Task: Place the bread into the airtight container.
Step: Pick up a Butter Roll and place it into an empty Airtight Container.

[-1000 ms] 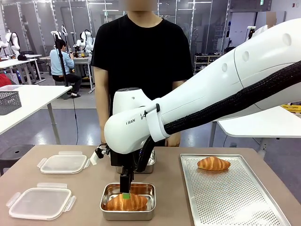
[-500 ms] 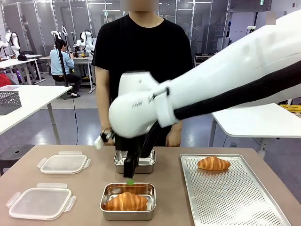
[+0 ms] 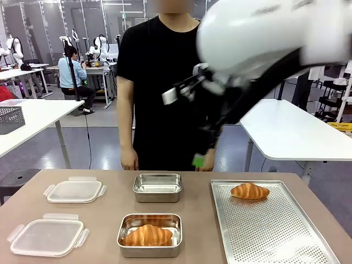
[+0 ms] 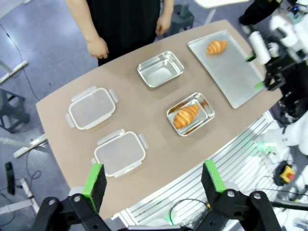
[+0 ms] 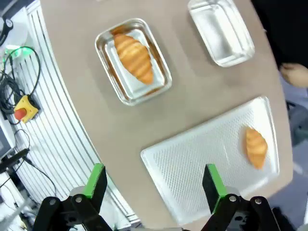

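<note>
A golden croissant, ridged and glossy, lies lengthwise inside the near steel container, a shallow rectangular tin with rounded corners and a rolled rim, close to the table's front edge. Just behind it, apart by a strip of bare brown tabletop, sits an empty steel container of the same shape, its polished floor mirror-bright. To the right lies a flat perforated metal tray, dotted all over with fine holes and edged by a low raised lip; a second croissant rests at the middle of its far end, and the remaining mesh is bare. Two clear plastic lids with snap tabs on their sides lie flat at the table's left, one behind the other. The right gripper hangs high over the table with its green-padded fingers spread wide and nothing between them; in the front view it is motion-blurred. The left gripper is also high above the scene, its jaws spread wide and empty. A person in a black shirt stands at the far edge, one hand hanging loose just beyond the table.
</note>
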Controlling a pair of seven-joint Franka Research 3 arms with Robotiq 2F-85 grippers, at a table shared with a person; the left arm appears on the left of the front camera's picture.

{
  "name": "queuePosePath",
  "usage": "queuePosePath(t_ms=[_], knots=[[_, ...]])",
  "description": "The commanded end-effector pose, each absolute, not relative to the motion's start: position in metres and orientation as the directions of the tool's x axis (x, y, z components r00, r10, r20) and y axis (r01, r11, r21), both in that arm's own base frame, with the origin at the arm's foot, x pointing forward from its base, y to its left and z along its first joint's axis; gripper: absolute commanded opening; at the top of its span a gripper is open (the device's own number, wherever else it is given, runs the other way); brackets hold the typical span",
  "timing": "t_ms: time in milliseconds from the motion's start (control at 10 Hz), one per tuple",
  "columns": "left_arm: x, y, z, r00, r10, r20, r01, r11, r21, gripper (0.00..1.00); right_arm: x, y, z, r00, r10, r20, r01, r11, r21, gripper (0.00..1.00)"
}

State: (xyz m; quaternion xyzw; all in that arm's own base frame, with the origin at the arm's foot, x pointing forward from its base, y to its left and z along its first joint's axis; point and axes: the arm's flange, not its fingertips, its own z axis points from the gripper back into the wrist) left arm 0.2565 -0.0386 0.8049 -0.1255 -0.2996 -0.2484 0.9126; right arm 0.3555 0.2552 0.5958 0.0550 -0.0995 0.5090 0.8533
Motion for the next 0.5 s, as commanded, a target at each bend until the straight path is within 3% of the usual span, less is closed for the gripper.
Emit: queuePosePath(t_ms=[0, 100, 400], knots=[[0.256, -0.039, 0.805, 0.695, -0.380, 0.610, 0.531, 0.843, -0.080, 1.00, 0.350, 0.214, 0.585, 0.531, 0.819, 0.218, -0.836, 0.548, -0.020, 1.00], [0.256, -0.039, 0.805, 0.695, -0.380, 0.610, 0.531, 0.843, -0.080, 1.00, 0.357, 0.182, 0.576, 0.544, 0.803, 0.242, -0.827, 0.562, -0.007, 1.00], [0.256, -0.039, 0.805, 0.695, -0.380, 0.610, 0.531, 0.843, -0.080, 1.00, 0.379, 0.074, 0.537, 0.396, 0.825, 0.404, -0.904, 0.427, 0.014, 1.00]])
